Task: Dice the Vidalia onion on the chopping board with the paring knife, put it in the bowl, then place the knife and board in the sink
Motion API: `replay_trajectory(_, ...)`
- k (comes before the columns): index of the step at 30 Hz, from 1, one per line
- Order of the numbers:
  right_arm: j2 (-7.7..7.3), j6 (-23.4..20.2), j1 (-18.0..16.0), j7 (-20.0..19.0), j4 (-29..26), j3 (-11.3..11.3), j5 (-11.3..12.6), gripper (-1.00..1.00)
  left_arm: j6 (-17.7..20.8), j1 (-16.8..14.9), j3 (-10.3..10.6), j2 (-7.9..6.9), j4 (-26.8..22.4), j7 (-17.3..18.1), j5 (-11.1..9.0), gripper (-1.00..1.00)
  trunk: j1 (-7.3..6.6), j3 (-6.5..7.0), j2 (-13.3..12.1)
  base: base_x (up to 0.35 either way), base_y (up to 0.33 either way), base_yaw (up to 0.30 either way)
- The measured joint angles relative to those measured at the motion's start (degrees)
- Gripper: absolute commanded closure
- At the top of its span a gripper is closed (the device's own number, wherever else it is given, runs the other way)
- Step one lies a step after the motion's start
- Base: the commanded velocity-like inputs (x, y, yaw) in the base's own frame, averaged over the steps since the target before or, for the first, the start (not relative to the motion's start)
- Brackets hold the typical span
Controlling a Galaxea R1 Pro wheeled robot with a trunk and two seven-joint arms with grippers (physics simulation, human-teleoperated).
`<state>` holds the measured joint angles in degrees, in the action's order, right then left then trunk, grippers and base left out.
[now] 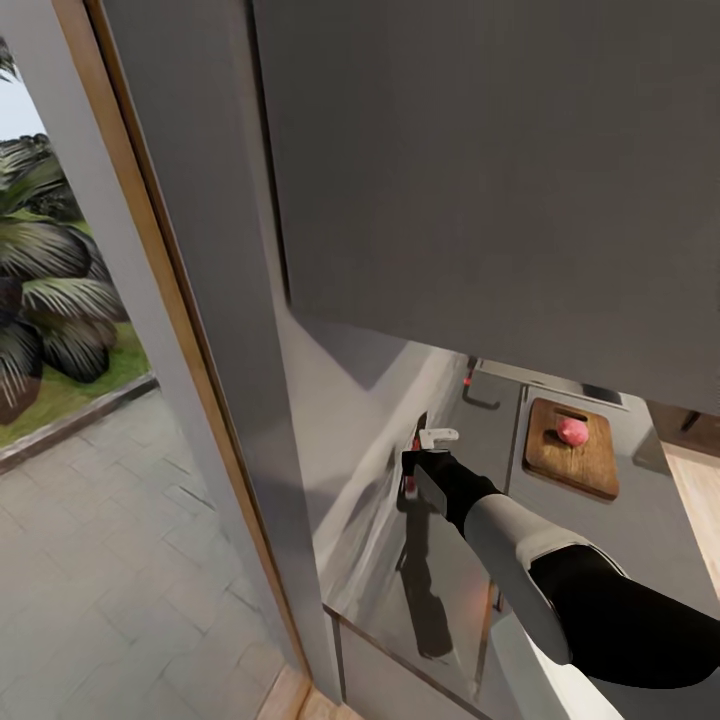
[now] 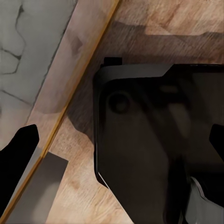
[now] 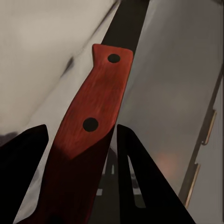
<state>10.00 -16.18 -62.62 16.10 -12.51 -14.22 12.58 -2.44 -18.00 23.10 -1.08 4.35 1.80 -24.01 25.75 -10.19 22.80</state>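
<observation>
Right now the right gripper is clamped on the paring knife, a slim knife with a red wooden handle carrying two dark rivets. In the right wrist view its two black fingers stand on either side of that handle, pressed close to it, and the handle's end juts out beyond them. In the head view the same gripper, black with a white forearm sleeve behind it, reaches forward from the lower right; a strip of red handle shows at its tip, and the blade cannot be made out.

Under the gripper lies the smooth grey reflective steel countertop, which mirrors the arm as a dark shape. Further along it, well apart from the gripper, rests the rectangular brown wooden chopping board with rounded corners. The small pinkish-red round Vidalia onion sits on the board, near its far end, seemingly whole.

A large grey wall cabinet hangs above the countertop. To the left, past a wood-edged frame, are grey paving and palm plants.

In the left wrist view the left gripper's black fingers sit at the picture's opposite edges, spread wide, holding nothing, above a wooden floor and a dark part of the robot's body.
</observation>
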Motion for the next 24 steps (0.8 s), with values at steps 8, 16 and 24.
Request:
replay_trajectory(8, 0.0, 0.02, 0.01, 0.04, 0.02, 0.03, 0.09, 1.0, 0.01, 0.24, 0.0, 0.02, 0.0, 0.08, 0.02, -1.0, 0.0, 0.72, 0.0, 0.0, 0.0, 0.0)
replay_trajectory(16, 0.0, 0.03, 0.0, 0.08, 0.05, 0.07, 0.1, 1.0, -0.01, 0.48, 0.05, 0.08, -0.01, 0.08, 0.06, -1.0, 0.0, 1.45, 0.0, 0.0, 0.0, 0.0)
replay_trajectory(24, 0.0, 0.02, 0.0, 0.09, 0.06, 0.21, 0.06, 1.0, -0.01, 0.71, 0.04, 0.11, -0.03, 0.14, 0.11, -1.0, 0.0, 2.17, -0.01, 0.0, 0.0, 0.0)
